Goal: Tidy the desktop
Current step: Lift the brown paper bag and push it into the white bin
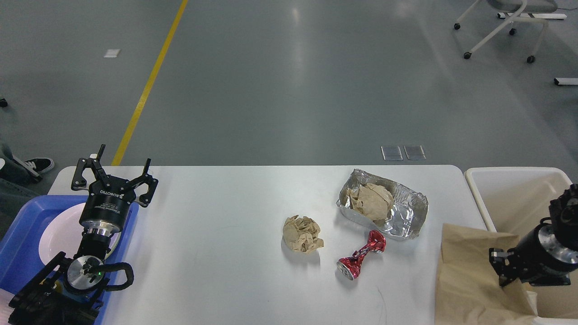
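**On desktop: trash not yet cleared**

Left gripper [121,166] spread wide, empty, above blue tray [27,216] holding a plate [56,230]. Right gripper [499,266] at brown paper bag [465,271]; closed on it. Desktop [216,243] lies between them. Right of left gripper: paper ball [302,234], crushed can [361,261], foil tray [397,212]. Next, likely: drop bag in bin [510,189].

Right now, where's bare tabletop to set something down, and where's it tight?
The widest free patch on the desktop runs from the blue tray and left pincer across to the crumpled paper ball. The far edge behind the ball is bare too. It is crowded on the right: foil tray, crushed red can, brown paper bag.
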`<state>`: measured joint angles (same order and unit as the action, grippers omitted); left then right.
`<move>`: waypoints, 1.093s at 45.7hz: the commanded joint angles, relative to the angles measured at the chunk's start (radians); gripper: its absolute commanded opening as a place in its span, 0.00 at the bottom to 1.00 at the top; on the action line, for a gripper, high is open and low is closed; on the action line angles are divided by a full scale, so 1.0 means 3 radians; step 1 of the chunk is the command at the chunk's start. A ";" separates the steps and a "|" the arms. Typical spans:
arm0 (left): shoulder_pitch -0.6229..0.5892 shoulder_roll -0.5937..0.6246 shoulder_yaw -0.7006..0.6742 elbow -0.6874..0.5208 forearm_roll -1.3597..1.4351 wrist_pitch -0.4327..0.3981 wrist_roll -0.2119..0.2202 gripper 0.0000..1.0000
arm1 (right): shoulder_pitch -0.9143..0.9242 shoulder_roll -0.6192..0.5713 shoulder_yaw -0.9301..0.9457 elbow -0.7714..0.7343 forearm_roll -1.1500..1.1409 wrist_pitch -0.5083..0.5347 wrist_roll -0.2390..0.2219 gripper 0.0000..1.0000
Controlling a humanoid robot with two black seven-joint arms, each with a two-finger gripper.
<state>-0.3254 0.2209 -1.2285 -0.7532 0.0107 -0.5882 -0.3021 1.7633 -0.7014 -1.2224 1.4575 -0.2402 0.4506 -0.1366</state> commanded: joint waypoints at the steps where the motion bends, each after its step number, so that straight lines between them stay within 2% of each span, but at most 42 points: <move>1: 0.0001 0.0000 -0.0001 0.0000 0.0000 0.0002 0.0000 0.96 | 0.0595 0.0067 -0.0292 0.0071 0.0233 0.0374 0.0006 0.00; 5: 0.0001 0.0000 -0.0001 0.0000 0.0000 0.0002 0.0000 0.96 | 0.1030 0.0180 -0.0496 0.0158 0.0401 0.0569 0.0000 0.00; 14: 0.0001 0.0000 -0.0001 0.0000 0.0000 -0.0003 0.0000 0.96 | 0.1833 0.0369 -0.0916 0.0429 0.0709 0.0630 0.0000 0.00; 29: 0.0001 0.0000 -0.0001 0.0000 0.0000 0.0002 0.0000 0.96 | 0.1859 0.0308 -0.1059 0.0398 0.0714 0.0513 -0.0005 0.00; 33: 0.0001 0.0000 -0.0001 0.0000 0.0000 -0.0003 0.0000 0.96 | 0.1676 0.0145 -0.1121 0.0210 0.0719 0.0248 -0.0005 0.00; 43: 0.0001 0.0000 -0.0001 0.0000 0.0000 -0.0003 0.0000 0.96 | 0.0658 -0.0193 -0.1008 -0.0404 0.0755 -0.0673 -0.0005 0.00; 50: 0.0001 0.0000 -0.0001 0.0000 0.0000 0.0002 0.0000 0.96 | -0.0287 -0.0387 -0.0493 -0.0951 0.0811 -0.1062 -0.0005 0.00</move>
<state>-0.3251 0.2209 -1.2283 -0.7533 0.0107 -0.5888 -0.3021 1.8801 -0.7782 -1.4882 1.2901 -0.0078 0.2106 -0.1384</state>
